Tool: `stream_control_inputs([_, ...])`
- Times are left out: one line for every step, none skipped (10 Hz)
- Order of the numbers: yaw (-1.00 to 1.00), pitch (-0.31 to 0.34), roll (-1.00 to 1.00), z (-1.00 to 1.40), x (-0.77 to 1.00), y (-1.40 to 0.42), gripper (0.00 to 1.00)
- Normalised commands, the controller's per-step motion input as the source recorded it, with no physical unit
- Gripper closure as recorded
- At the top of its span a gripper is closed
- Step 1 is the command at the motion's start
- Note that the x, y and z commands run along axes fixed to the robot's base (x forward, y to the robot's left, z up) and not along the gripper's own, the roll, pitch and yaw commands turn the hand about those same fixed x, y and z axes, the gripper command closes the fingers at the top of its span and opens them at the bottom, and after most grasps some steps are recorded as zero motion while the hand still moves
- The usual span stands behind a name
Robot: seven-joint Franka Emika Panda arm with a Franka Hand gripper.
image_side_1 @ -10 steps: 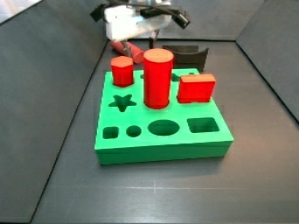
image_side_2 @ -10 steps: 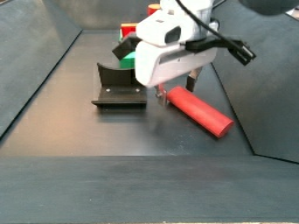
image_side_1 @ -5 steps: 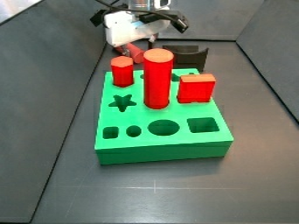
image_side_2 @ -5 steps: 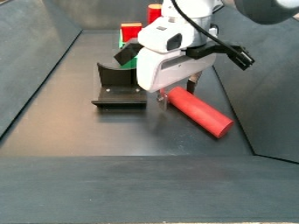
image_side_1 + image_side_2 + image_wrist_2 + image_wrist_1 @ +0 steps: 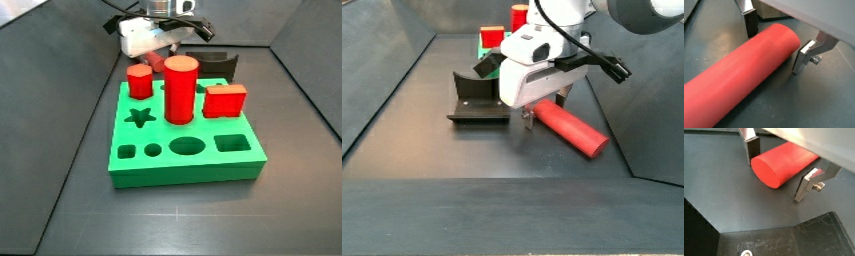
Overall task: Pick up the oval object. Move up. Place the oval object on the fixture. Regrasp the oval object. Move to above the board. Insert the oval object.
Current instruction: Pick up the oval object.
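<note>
Oval peg straddled for pickup beside the fixture (image 5: pixel 476 98).
The gripper (image 5: pixel 783 172) is spread around the oval object (image 5: pixel 744 85); fingers (image 5: pixel 807 56) should be closed squarely before lifting.

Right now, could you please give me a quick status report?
Gripper low, open, fingers straddling red peg. Peg lying on floor beside fixture, not gripped. Nothing in the way.

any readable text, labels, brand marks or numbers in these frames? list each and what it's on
None. No legible text, label, brand or number in any view.
The gripper straddling the oval object on the floor: bare metal and white housing.
The board, its red pegs and the fixture: plain, unmarked surfaces.
</note>
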Motion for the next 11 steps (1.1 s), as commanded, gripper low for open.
stream_control_inputs([0.0, 0.0, 0.0, 0.0, 0.0, 0.0, 1.0])
stream_control_inputs([0.0, 0.0, 0.0, 0.0, 0.0, 0.0, 1.0])
stream_control_inputs([0.0, 0.0, 0.0, 0.0, 0.0, 0.0, 1.0])
stream_control_inputs([0.0, 0.0, 0.0, 0.0, 0.0, 0.0, 1.0])
stream_control_inputs([0.0, 0.0, 0.0, 0.0, 0.0, 0.0, 1.0])
stream_control_inputs([0.0, 0.0, 0.0, 0.0, 0.0, 0.0, 1.0])
stream_control_inputs([0.0, 0.0, 0.0, 0.0, 0.0, 0.0, 1.0])
stream_control_inputs([0.0, 0.0, 0.0, 0.0, 0.0, 0.0, 1.0])
stream_control_inputs([0.0, 0.0, 0.0, 0.0, 0.0, 0.0, 1.0])
stream_control_inputs([0.0, 0.0, 0.0, 0.0, 0.0, 0.0, 1.0])
stream_control_inputs([0.0, 0.0, 0.0, 0.0, 0.0, 0.0, 1.0])
